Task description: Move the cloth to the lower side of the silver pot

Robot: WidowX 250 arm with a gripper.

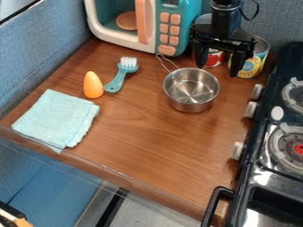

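The light teal cloth (58, 118) lies folded flat at the left front of the wooden counter. A silver pot (191, 88) stands upright right of the counter's middle, its wire handle pointing to the upper left. High above the counter's back right, the black gripper (217, 64) hangs just beyond the pot, its two fingers spread apart with cans behind them. It is open and well away from the cloth.
A toy microwave (145, 24) stands at the back, and cans (253, 60) stand behind the gripper. A teal brush (122, 74) and an orange cone-shaped object (93, 85) lie between cloth and pot. The stove (278, 146) borders the right side.
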